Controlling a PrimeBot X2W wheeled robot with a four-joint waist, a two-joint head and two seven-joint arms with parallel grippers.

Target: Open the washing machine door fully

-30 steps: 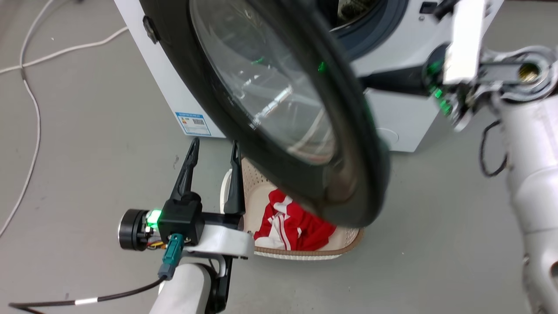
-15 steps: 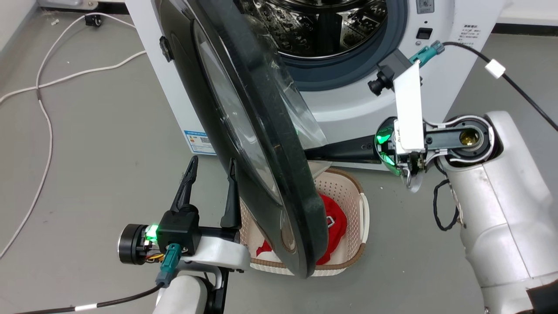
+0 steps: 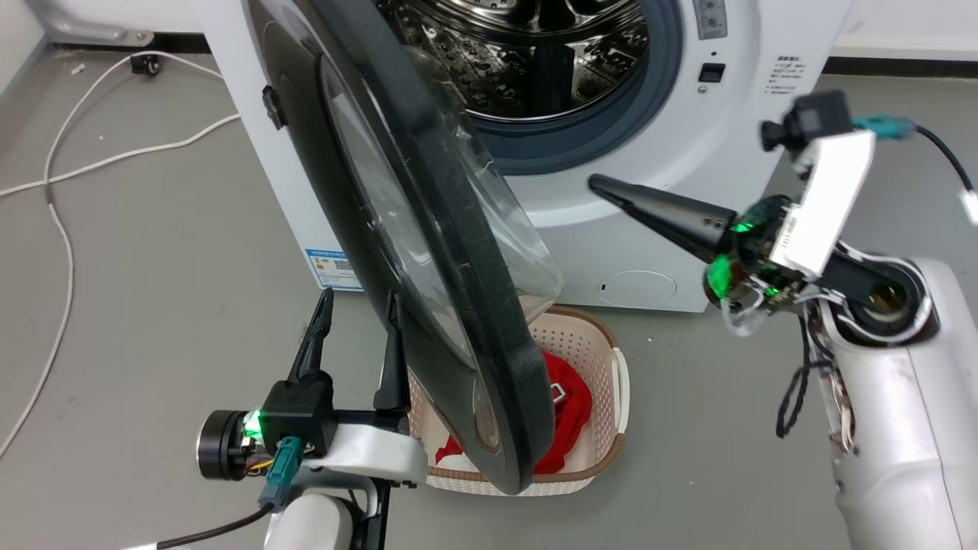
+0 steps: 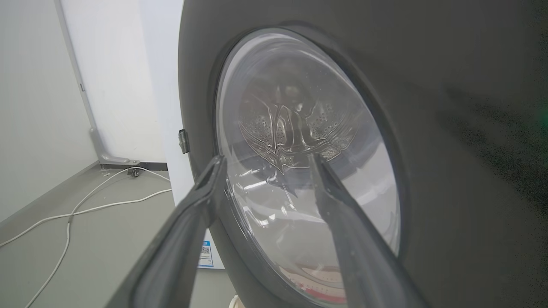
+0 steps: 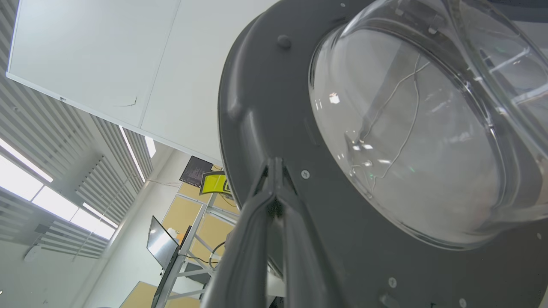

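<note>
Right of washing machine door [image 3: 451,252], right gripper [image 3: 594,182], jaws together, drawing back after pushing it wider; left gripper [image 3: 361,296] jaws wide, nearby.

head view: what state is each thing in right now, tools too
washing machine door, partly open, swung out edge-on
washing machine, drum exposed
left tool, open, beside door's outer face
right tool, shut, holding nothing
laundry basket, upright, red garment inside
</note>
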